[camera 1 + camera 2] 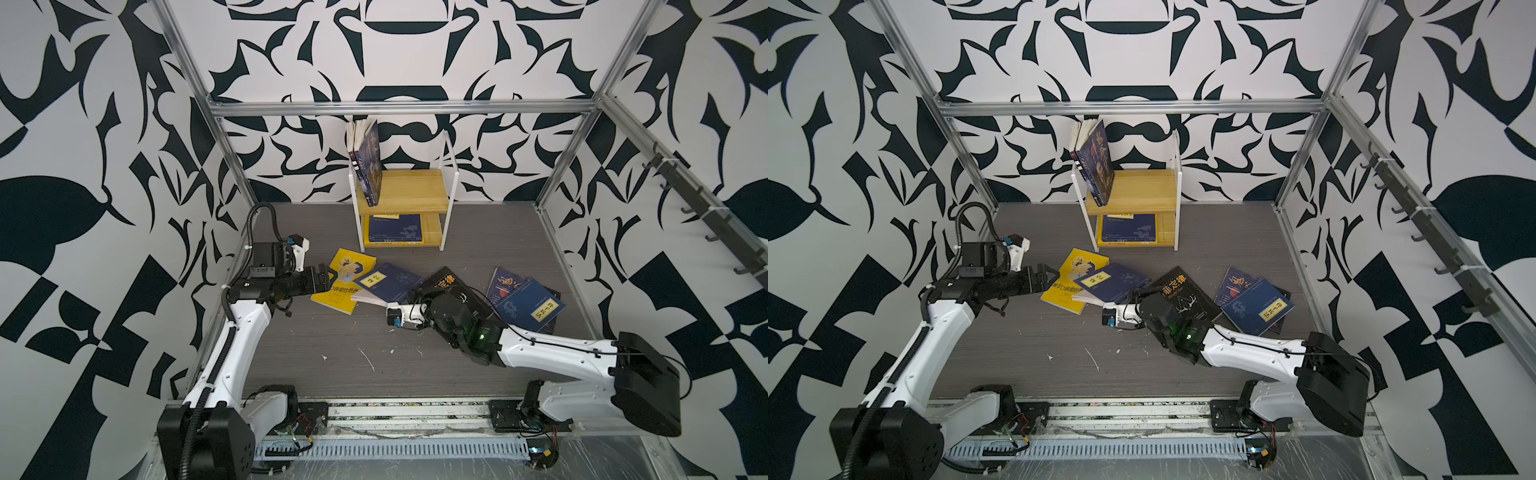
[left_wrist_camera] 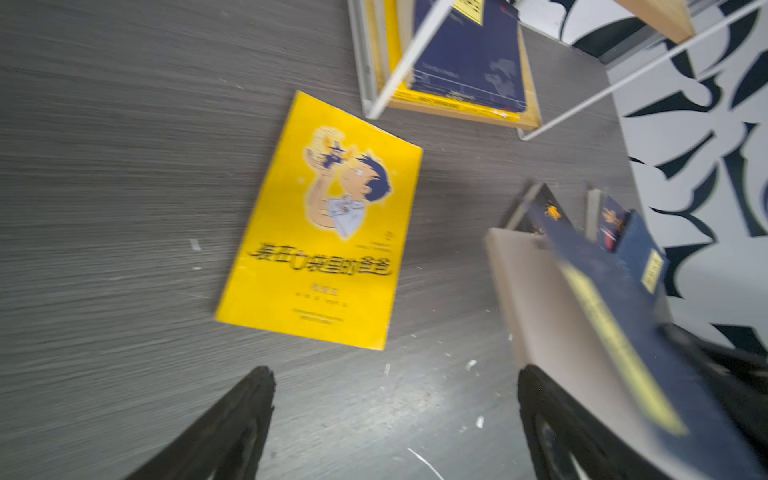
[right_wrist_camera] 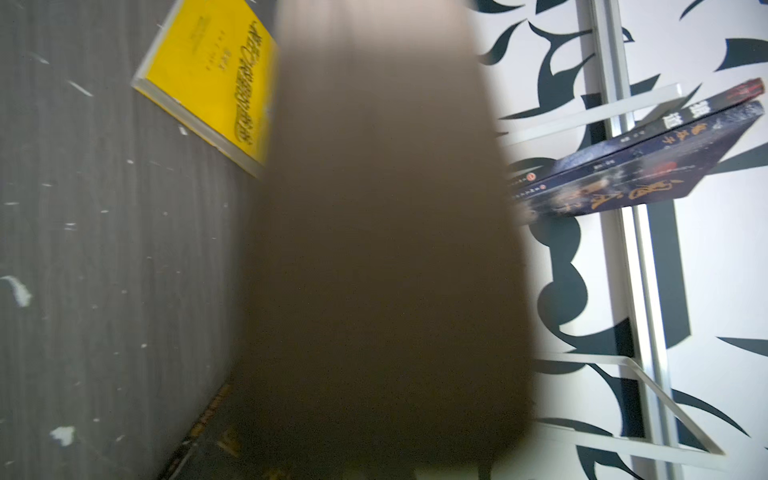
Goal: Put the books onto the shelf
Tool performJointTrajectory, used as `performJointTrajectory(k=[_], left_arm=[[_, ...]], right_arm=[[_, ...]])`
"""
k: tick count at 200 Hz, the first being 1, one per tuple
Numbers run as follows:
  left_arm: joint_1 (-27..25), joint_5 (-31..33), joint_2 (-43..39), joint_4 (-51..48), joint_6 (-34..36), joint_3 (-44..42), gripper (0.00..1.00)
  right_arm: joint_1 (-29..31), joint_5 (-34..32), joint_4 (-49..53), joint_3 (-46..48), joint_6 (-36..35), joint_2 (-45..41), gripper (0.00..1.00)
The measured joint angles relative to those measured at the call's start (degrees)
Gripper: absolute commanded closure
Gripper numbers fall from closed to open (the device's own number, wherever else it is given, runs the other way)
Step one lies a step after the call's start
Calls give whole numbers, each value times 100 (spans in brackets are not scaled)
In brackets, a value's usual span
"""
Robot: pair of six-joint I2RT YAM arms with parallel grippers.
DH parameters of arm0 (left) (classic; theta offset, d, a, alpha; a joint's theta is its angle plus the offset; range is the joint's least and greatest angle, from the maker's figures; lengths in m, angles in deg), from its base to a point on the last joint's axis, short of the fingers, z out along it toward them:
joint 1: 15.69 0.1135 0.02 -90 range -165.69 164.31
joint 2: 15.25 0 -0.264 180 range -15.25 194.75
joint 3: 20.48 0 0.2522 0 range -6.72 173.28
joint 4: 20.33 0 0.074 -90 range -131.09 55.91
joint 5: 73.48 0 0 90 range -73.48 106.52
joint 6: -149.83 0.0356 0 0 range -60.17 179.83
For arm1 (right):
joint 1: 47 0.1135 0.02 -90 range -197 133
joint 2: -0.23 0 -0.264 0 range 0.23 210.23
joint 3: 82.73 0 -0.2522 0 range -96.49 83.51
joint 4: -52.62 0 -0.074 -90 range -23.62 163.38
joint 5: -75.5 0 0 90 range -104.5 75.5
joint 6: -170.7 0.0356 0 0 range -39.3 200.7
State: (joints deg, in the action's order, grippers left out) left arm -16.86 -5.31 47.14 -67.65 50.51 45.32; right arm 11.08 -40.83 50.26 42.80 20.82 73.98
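A dark grey wood-grain table point(image 1: 332, 345) stands inside a booth with black-and-white patterned walls, seen from above. Two white-and-black robot arms reach in from the near edge.

The left gripper point(image 1: 1052, 277) hovers well above the table on the left. Its fingers point(image 2: 232, 415) are spread wide with nothing between them, just beside the left edge of a yellow book point(image 1: 341, 286). That book has a cartoon figure on its cover and lies flat on the table.

The right gripper point(image 1: 417, 296) is closed and mostly hidden under its own wrist in both top views. It appears to pinch the right end of a navy book point(image 1: 388, 280) with a yellow title label. This book is tilted up, pale page edges showing, and overlaps the yellow book.

A black book point(image 1: 449, 279) with gold characters lies partly under the right arm. Further right, a second navy book point(image 1: 530, 305) rests on a purple-blue book point(image 1: 505, 277), both flat.

At the far centre stands the shelf point(image 1: 415, 191). On its top board, two dark books point(image 1: 370, 166) lean upright against the left frame side. On its bottom board, a flat navy book point(image 1: 395, 227) lies on a yellow cover point(image 1: 367, 232).
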Motion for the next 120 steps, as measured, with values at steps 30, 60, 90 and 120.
performJointTrajectory(k=[30, 60, 90, 120], left_arm=[[330, 120, -256, 44, 195, -195, 1], [549, 199, -485, 138, 374, -295, 1], [697, 258, -564, 170, 494, -299, 1], [697, 262, -568, 225, 501, -299, 1]], right_arm=[[-153, -616, 466, -901, -125, 586, 100], [-378, -1279, 610, -1735, -289, 1526, 100], [-656, -1696, 575, -2210, -457, 2216, 100], [-885, -1998, 310, -2555, -667, 2708, 100]])
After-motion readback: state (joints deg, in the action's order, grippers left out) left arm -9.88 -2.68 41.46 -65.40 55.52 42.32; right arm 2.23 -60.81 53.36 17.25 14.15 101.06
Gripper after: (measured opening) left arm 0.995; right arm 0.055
